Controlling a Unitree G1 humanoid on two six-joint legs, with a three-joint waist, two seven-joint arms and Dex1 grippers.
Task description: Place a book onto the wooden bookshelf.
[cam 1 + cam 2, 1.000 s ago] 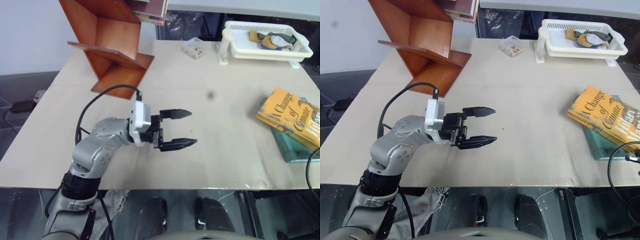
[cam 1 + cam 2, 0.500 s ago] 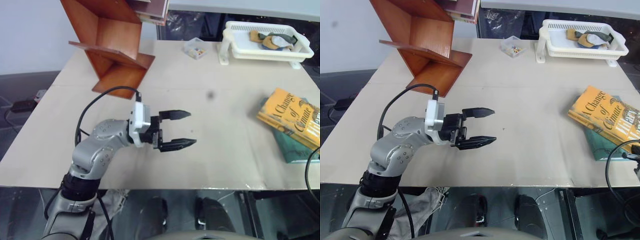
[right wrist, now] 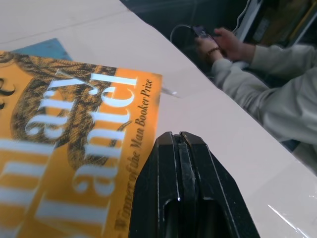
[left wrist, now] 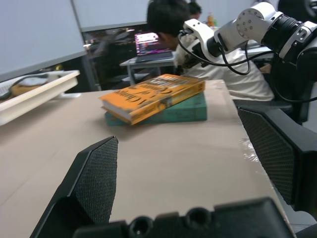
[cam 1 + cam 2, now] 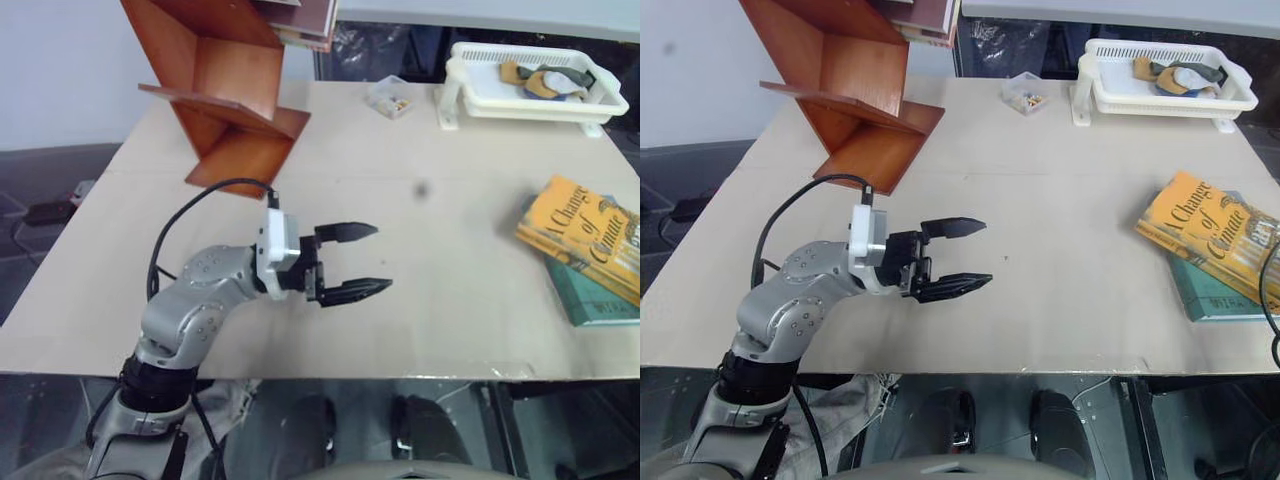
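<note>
We're at the reach step: nothing picked up yet. Our left pincer hovers over mid-bench, fingers spread wide, holding nothing, pointing across toward the book. The book lies flat, cover up, well apart from that pincer on its far side, near the bench edge, stacked on a teal book that sticks out underneath.

Our right pincer has its fingers pressed together, empty, tips just beside the orange cover near its corner; we can't tell if it touches. A person sits beyond the bench edge there.

The wooden bookshelf stands behind the left pincer at the back corner, well apart from the book; some books already sit in its top slot. A white tray and a small clear box sit at the back, not involved.

Next move, our call: the right pincer needs to spread before it can pinch the book's edge, taking the orange one only, not the teal. After that comes a long carry across to the shelf, or a handover to the left.
</note>
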